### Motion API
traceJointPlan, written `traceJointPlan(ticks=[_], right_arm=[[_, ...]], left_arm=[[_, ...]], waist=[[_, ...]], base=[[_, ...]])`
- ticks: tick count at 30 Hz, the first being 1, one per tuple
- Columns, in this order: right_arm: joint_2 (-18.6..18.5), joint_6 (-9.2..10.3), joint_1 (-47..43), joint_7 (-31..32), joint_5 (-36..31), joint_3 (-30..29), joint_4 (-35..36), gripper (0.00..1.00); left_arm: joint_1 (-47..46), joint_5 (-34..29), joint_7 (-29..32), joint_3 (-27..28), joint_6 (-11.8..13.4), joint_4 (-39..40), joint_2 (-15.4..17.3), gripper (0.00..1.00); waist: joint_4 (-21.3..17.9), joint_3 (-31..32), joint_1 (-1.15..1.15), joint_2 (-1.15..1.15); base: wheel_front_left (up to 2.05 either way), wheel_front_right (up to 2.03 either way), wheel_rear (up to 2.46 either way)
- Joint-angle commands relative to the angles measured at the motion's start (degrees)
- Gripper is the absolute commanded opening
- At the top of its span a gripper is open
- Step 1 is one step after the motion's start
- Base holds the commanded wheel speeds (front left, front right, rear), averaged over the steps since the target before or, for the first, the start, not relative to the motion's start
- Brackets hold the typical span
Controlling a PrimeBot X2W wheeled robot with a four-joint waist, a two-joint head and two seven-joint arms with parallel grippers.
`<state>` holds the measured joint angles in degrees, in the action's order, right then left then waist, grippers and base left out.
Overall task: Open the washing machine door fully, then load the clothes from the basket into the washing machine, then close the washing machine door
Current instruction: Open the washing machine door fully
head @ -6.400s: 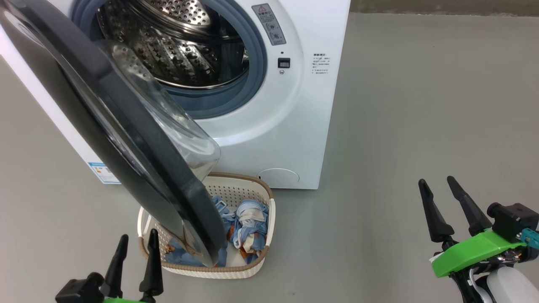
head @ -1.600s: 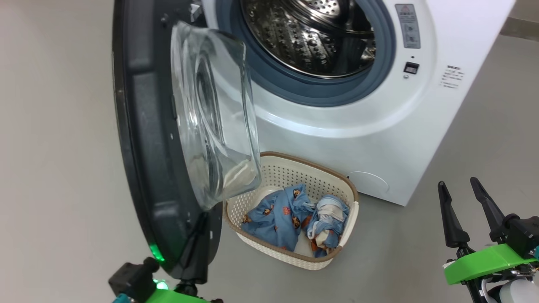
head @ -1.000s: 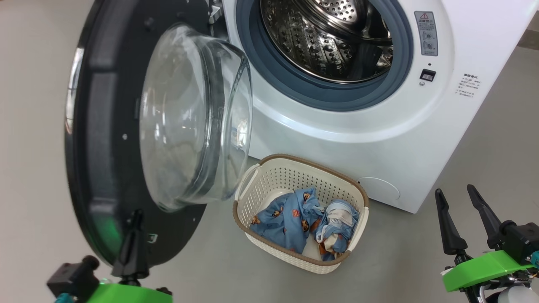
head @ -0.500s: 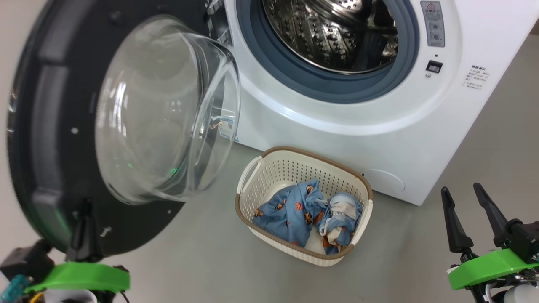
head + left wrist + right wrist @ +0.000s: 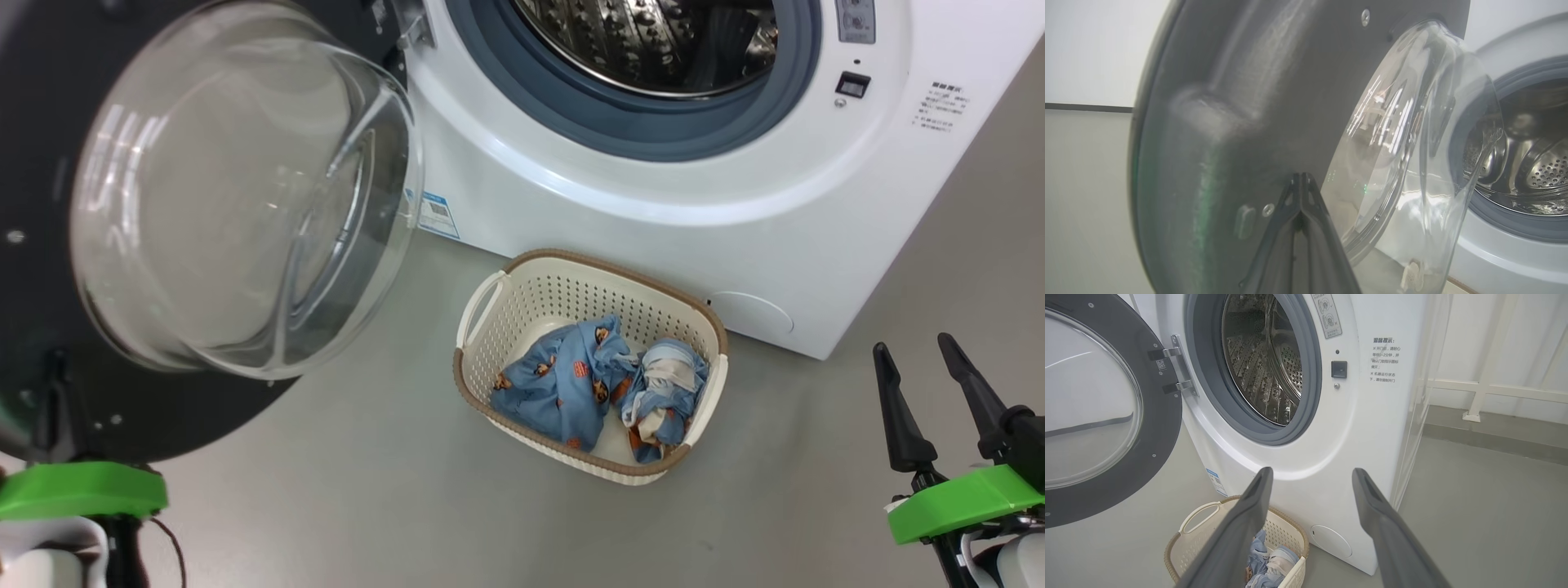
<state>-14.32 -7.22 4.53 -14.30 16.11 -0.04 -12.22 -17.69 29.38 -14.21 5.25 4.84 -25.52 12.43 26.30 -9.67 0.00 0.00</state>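
Washing machine door [image 5: 204,204] swung wider than before, left fingers [image 5: 1284,228] clenched against its black ring, right fingers [image 5: 1249,526] spread

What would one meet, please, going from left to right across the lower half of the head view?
washing machine door → basket holding the clothes → right hand

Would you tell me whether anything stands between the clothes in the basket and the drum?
Nothing visible does: the washing machine door stands swung out to the left, clear of the basket, clothes and drum.
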Motion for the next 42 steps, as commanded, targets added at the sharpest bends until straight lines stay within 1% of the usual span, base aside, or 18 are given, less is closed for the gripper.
traceJointPlan(ticks=[1, 7, 11, 19, 21, 30, 34, 42], right_arm=[[-1.2, -0.26, 1.8, -0.7, -0.1, 1.0, 1.5, 1.0], [-2.0, -0.26, 2.9, -0.7, -0.1, 1.0, 1.8, 1.0], [-2.5, -0.26, 3.7, -0.7, -0.1, 1.1, 1.9, 1.0], [-3.5, -0.26, 5.3, -0.7, -0.2, 1.4, 2.5, 1.0], [-3.6, -0.26, 5.5, -0.7, -0.2, 1.3, 2.5, 1.0], [-4.2, -0.26, 6.0, -0.7, -0.4, 1.7, 2.8, 1.0], [-5.0, -0.26, 6.3, -0.7, -0.4, 1.9, 2.9, 1.0], [-6.0, -0.26, 7.1, -0.7, -0.4, 2.5, 3.2, 1.0]], left_arm=[[-3.1, -1.2, -0.8, 4.1, -0.2, 0.3, 2.5, 0.0], [-6.4, -3.9, -0.8, 9.3, -1.9, -3.5, 2.8, 0.0], [-9.9, -5.7, -0.8, 13.9, -3.6, -6.7, 4.1, 0.0], [-14.3, -8.0, -0.8, 20.2, -7.0, -11.3, 7.0, 0.0], [-14.7, -8.3, -0.8, 20.9, -7.4, -11.9, 7.3, 0.0], [-18.0, -10.7, -0.8, 25.8, -9.9, -17.5, 10.2, 0.0], [-19.7, -11.3, -0.8, 27.7, -10.8, -19.6, 10.9, 0.0], [-21.8, -13.4, -0.8, 29.9, -11.6, -21.7, 11.0, 0.0]], waist=[[-0.5, -0.8, 0.0, 0.0], [-1.0, -2.8, 0.0, 0.0], [-1.4, -4.2, 0.0, 0.0], [-2.3, -6.9, 0.0, 0.0], [-2.3, -7.0, 0.0, 0.0], [-3.0, -8.8, 0.0, 0.0], [-3.1, -9.8, 0.0, 0.0], [-3.5, -10.8, 0.0, 0.0]], base=[[0.0, 0.0, 0.0], [0.0, 0.0, 0.0], [0.0, 0.0, 0.0], [0.0, 0.0, 0.0], [0.0, 0.0, 0.0], [0.0, 0.0, 0.0], [0.0, 0.0, 0.0], [0.0, 0.0, 0.0]])
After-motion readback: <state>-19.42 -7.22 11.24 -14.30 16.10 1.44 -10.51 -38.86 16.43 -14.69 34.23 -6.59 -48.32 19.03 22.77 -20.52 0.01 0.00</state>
